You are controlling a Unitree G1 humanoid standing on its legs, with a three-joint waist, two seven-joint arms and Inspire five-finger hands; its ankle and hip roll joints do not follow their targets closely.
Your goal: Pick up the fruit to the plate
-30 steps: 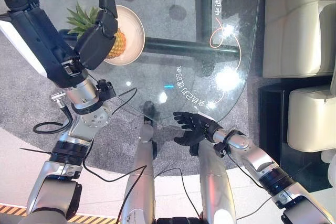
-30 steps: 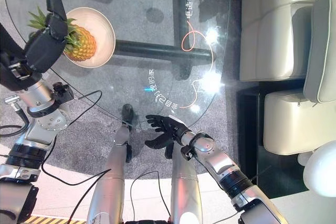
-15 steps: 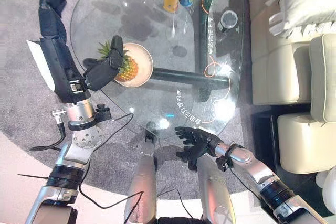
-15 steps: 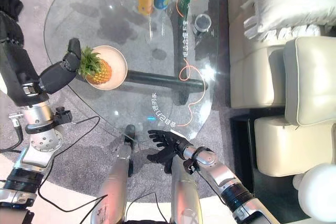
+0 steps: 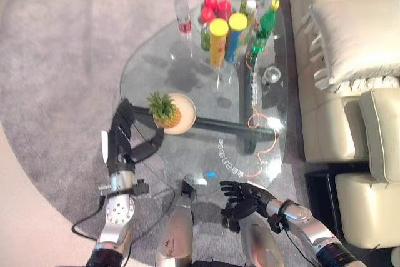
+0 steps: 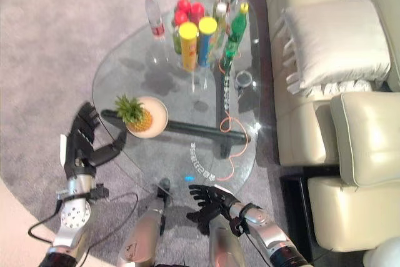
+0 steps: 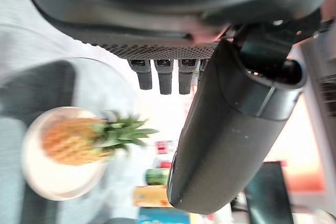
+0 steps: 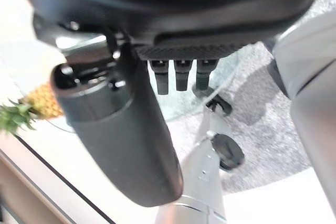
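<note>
Pineapple [image 5: 167, 111] is seen standing on the pale round plate [image 5: 186, 117], which sits on the glass table [image 5: 187, 79] toward its left side. The fruit's leafy crown is pointed upward and the yellow body rests inside the plate rim.

Left hand [image 5: 125, 136] is held at the table's left edge, just beside the plate, apart from the fruit. Its fingers are extended and relaxed, the thumb [image 7: 231, 129] is stuck out straight, and nothing is gripped. In the left wrist view the pineapple and plate are seen past the fingertips [image 7: 163, 74], with clear space between.

Right hand [image 5: 244, 197] is held low at the near edge of the table, well apart from the plate. Fingers are spread and nothing is held. In the right wrist view the pineapple [image 8: 37, 103] is seen far off, beyond the straight thumb [image 8: 121, 135].

At the far end of the table a cluster of bottles [image 5: 250, 17] and two yellow-lidded cans [image 5: 225, 39] is grouped, with one clear red-capped bottle [image 5: 182, 10] set slightly to the left. A small glass [image 5: 270, 76] is placed near the table's right edge. A cream sofa [image 5: 350, 98] with a cushion [image 5: 350, 35] is seen right of the table, and grey carpet [image 5: 56, 60] lies around it.
</note>
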